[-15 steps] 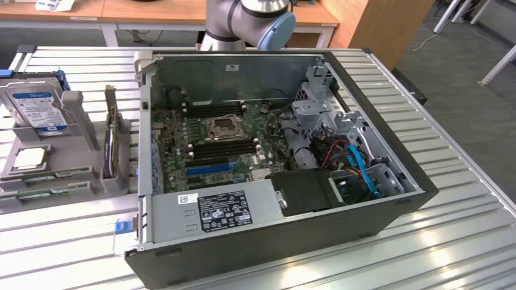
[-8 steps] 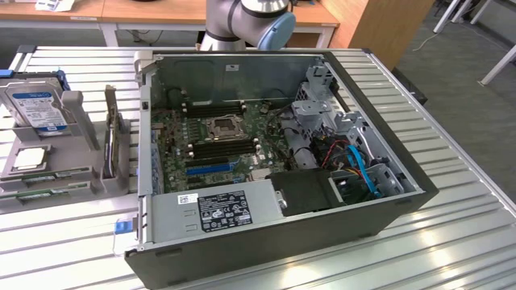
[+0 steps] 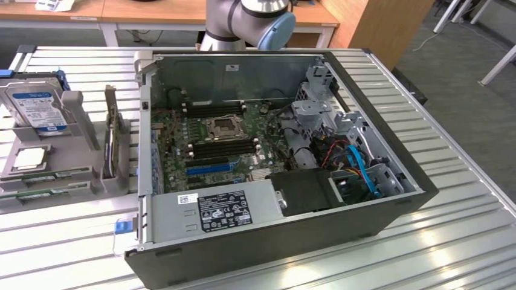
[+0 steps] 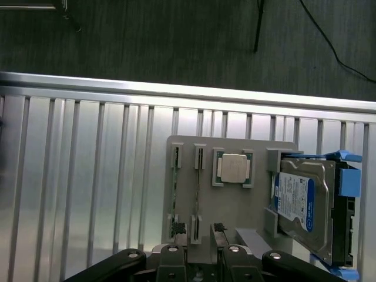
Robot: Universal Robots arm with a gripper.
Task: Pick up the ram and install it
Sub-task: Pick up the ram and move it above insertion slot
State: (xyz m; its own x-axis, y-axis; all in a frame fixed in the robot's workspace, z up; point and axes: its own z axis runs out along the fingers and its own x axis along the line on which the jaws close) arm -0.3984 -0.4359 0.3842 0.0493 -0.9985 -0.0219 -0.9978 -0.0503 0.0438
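Table: a silver metal table (image 3: 451,199) with long ribs.
Computer: a big black computer box (image 3: 387,217) lies on its side on the table with its lid off. A green board (image 3: 241,121) with long black slots (image 3: 222,148) shows inside.
Tray: a flat grey plastic tray (image 4: 235,143) sits on the table, beside the computer box on the exterior view's left.
Ram: two long thin green boards stand on edge in the tray's narrow holders. The first ram stick (image 4: 174,194) and the second ram stick (image 4: 198,194) are side by side.
Chip: a square silver chip (image 4: 234,168) lies in the tray between the ram sticks and the hard drive.
Hard drive: a silver box with a blue and white label (image 4: 299,205), in a blue holder.
Pincer: the black pincer (image 4: 202,258) hangs above the tray, nearest the ends of the ram sticks. Its jaws are wide apart and hold nothing.
Arm: a grey and blue robot arm (image 3: 258,18) stands behind the computer box.
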